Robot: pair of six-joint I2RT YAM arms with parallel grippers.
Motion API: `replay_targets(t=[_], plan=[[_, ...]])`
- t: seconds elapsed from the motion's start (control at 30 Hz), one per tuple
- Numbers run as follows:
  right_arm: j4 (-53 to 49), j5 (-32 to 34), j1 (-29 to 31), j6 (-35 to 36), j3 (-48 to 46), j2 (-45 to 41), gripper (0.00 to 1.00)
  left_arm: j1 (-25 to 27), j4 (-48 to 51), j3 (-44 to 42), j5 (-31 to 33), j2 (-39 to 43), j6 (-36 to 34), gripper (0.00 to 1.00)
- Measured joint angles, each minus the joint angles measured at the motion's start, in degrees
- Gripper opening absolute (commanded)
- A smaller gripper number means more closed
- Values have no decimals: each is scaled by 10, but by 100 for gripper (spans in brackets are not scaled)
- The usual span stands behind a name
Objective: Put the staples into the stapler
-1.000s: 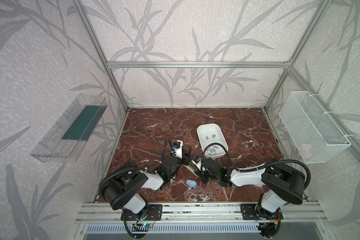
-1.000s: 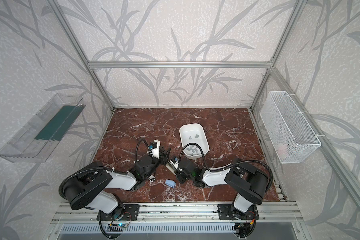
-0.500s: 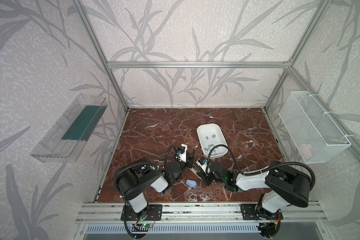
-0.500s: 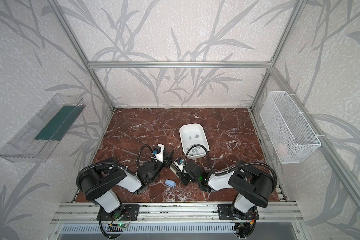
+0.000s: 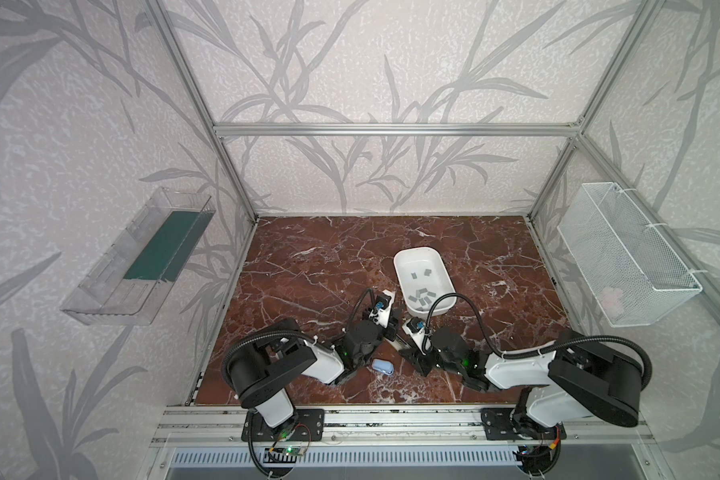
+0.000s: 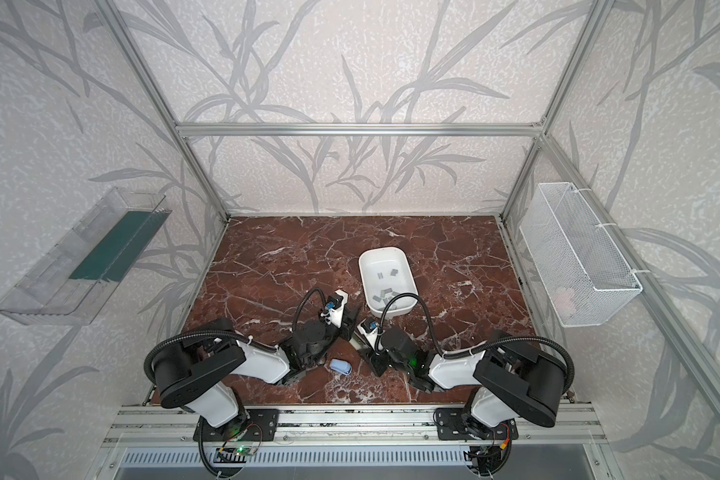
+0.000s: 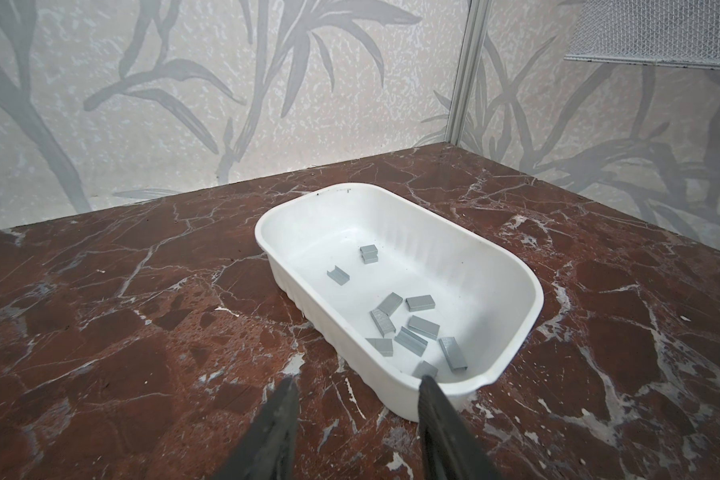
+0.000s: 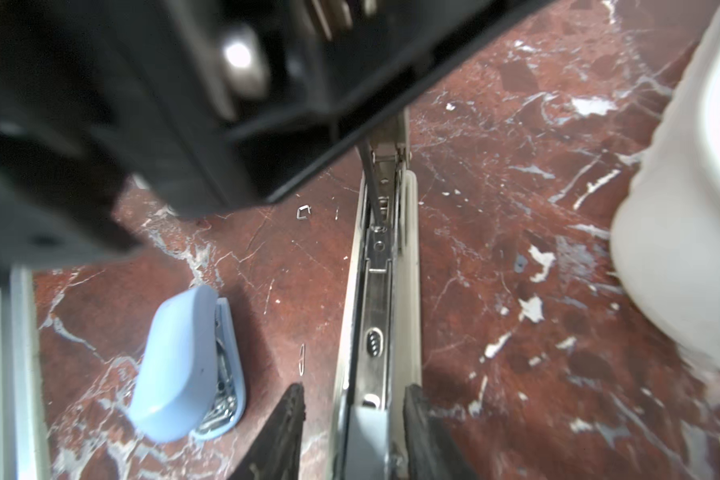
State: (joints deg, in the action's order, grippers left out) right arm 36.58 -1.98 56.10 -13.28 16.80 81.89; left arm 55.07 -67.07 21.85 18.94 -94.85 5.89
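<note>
**Item 1. My left gripper**: the black fingers are standing spread and are pinching nothing. They are pointing at the near end of the tray, I judge in readiness to go in for a strip.

**Item 2. Light-blue rounded plastic piece with metal on its underside**: it is lying on the red-brown marble table, just left of the stapler. I cannot tell its purpose.

**Item 3. White-based stapler with a long steel magazine**: it is lying opened out flat with the channel facing up, I judge so that a strip can drop in. A grey strip is showing in it.

**Item 4. My right gripper**: the fingers are straddling the stapler's near end. They are apart, with a gap showing on one side, so they are bracketing it rather than clamping it.

**Item 5. White oblong plastic tray**: it is sitting far-right of the stapler. It is holding the other small flat grey staples, loose and mostly at its near end. Loading is under way.
</note>
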Motion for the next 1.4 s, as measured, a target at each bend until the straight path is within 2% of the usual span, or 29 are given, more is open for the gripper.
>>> replay_targets(t=[0.23, 0.5, 0.8, 0.93, 1.07, 1.2, 1.4], plan=[[-20, -2, 0, -4, -29, -74, 41, 11, 24, 12, 14, -1, -18, 45], [-17, -11, -2, -4, -45, -75, 38, 22, 31, 24, 27, -10, -30, 46], [7, 0, -3, 0, -53, -43, 15, 26, 29, 26, 34, -16, -40, 47], [34, 0, -3, 7, -53, -14, 12, 27, 31, 32, 32, -22, -45, 49], [49, 1, -3, 9, -53, -4, 11, 29, 37, 31, 20, -25, -52, 54], [55, 6, -3, 10, -51, -2, 10, 33, 40, 27, -3, -31, -55, 66], [65, 7, -3, 6, -52, 8, 9, 25, 35, 23, -17, -43, -12, 78]])
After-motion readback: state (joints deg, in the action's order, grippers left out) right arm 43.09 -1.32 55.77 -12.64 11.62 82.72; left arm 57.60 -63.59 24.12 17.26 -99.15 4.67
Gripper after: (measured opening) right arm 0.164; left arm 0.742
